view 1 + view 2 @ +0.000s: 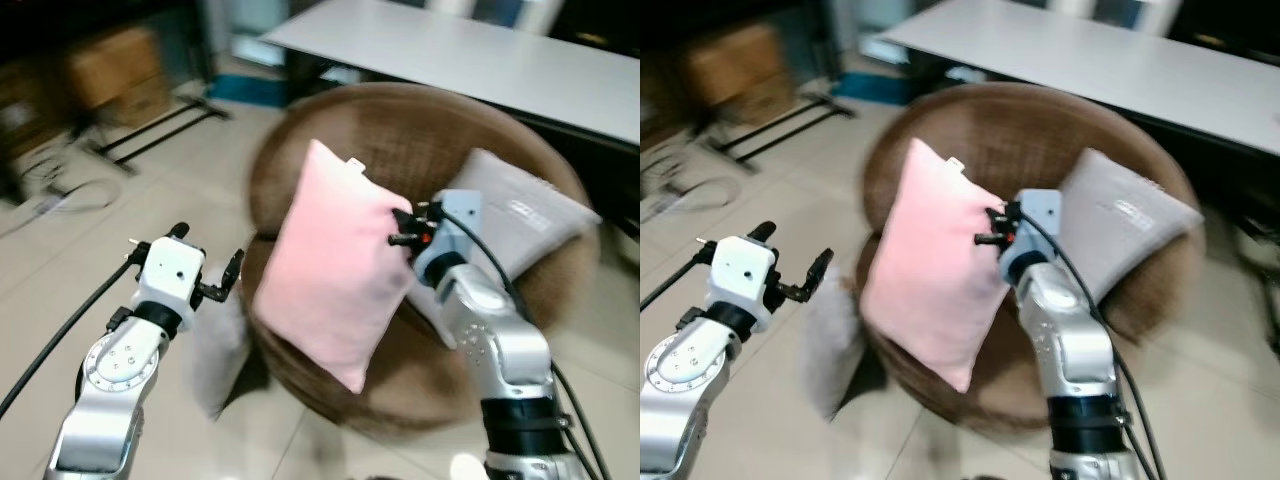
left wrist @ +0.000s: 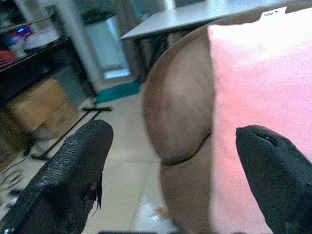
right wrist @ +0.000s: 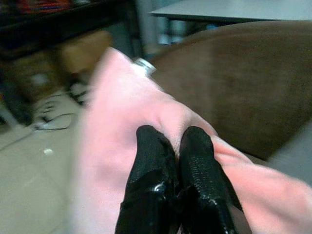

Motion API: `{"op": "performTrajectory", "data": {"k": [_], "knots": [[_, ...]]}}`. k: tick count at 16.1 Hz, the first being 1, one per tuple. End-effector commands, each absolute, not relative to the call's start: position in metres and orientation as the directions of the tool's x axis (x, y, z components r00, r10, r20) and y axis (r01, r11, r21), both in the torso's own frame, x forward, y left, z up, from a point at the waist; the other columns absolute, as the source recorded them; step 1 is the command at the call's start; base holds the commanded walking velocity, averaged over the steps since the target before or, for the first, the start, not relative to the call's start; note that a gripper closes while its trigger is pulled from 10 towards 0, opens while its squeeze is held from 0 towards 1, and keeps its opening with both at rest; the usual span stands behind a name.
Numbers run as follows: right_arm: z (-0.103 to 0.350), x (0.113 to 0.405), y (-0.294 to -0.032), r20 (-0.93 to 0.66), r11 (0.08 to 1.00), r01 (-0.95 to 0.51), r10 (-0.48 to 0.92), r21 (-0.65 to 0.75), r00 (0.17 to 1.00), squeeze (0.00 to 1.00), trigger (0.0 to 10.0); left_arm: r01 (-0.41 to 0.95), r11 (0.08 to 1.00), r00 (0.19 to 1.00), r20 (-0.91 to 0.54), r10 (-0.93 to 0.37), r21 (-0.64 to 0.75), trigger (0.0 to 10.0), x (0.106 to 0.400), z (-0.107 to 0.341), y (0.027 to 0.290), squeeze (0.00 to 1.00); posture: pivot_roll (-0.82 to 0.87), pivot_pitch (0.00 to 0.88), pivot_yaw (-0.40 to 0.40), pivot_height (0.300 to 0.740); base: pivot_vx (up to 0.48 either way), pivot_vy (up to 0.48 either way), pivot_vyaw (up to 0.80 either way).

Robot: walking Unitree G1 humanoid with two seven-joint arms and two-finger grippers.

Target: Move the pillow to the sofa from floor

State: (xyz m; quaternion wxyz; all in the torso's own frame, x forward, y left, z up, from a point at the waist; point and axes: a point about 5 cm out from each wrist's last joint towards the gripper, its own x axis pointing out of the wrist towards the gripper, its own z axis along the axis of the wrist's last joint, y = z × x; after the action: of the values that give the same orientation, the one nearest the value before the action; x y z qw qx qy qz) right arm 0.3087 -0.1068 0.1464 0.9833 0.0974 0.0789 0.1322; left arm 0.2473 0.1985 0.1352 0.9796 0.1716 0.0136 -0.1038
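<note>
A pink pillow (image 1: 335,275) hangs upright over the front of the round brown sofa chair (image 1: 390,135). My right gripper (image 1: 400,228) is shut on the pillow's right edge, pinching the fabric (image 3: 146,112) between its fingers (image 3: 151,161). My left gripper (image 1: 212,262) stands open to the left of the pillow, apart from it; the pillow (image 2: 253,97) shows beyond one of its fingers (image 2: 273,165). A grey pillow (image 1: 510,215) leans inside the chair on the right.
A second pale cushion (image 1: 220,350) lies on the tiled floor against the chair's front left. A white table (image 1: 480,55) stands behind the chair. Cardboard boxes (image 1: 115,70), metal stand legs (image 1: 160,125) and cables (image 1: 60,195) are at the far left.
</note>
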Motion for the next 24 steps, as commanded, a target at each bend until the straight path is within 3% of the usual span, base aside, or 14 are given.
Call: {"op": "performTrajectory", "data": {"k": [1, 11, 15, 19, 21, 24], "knots": [[0.158, 0.311, -0.118, -0.083, 0.954, -0.224, 0.244, 0.202, 0.966, 0.0, 10.0, 0.228, 0.915, 0.973, -0.041, -0.227, 0.332, 10.0, 0.25, 0.14, 0.192, 0.0, -0.07, 0.0, -0.03, 0.74, 0.368, 0.0, 0.0], [0.155, 0.31, -0.116, -0.106, 0.949, -0.247, 0.271, 0.195, 0.957, 0.0, 10.0, 0.261, 0.904, 0.965, -0.06, -0.256, 0.339, 10.0, 0.25, 0.138, 0.189, 0.0, -0.07, 0.0, -0.02, 0.74, 0.369, 0.0, -0.28], [0.157, 0.309, -0.111, -0.108, 0.941, -0.278, 0.302, 0.192, 0.947, 0.0, 10.0, 0.308, 0.885, 0.951, -0.095, -0.294, 0.349, 10.0, 0.246, 0.133, 0.186, 0.0, -0.07, 0.0, -0.027, 0.74, 0.061, 0.0, 0.0], [0.161, 0.311, -0.103, -0.123, 0.924, -0.317, 0.347, 0.214, 0.93, 0.0, 10.0, 0.422, 0.843, 0.906, -0.177, -0.383, 0.334, 10.0, 0.237, 0.125, 0.185, 0.0, -0.06, 0.0, -0.032, 0.74, 0.0, 0.0, 0.0], [0.163, 0.311, -0.098, -0.143, 0.909, -0.33, 0.373, 0.253, 0.917, 0.0, 10.0, 0.537, 0.783, 0.842, -0.257, -0.474, 0.315, 10.0, 0.228, 0.121, 0.185, 0.0, -0.06, 0.0, -0.038, 0.74, 0.0, 0.0, 0.0], [0.157, 0.317, -0.099, -0.208, 0.893, -0.235, 0.331, 0.383, 0.92, 0.0, 10.0, 0.651, 0.7, 0.755, -0.343, -0.559, 0.293, 10.0, 0.217, 0.116, 0.186, 0.0, -0.05, 0.0, -0.04, 0.74, 0.0, 0.0, 0.0]]}}
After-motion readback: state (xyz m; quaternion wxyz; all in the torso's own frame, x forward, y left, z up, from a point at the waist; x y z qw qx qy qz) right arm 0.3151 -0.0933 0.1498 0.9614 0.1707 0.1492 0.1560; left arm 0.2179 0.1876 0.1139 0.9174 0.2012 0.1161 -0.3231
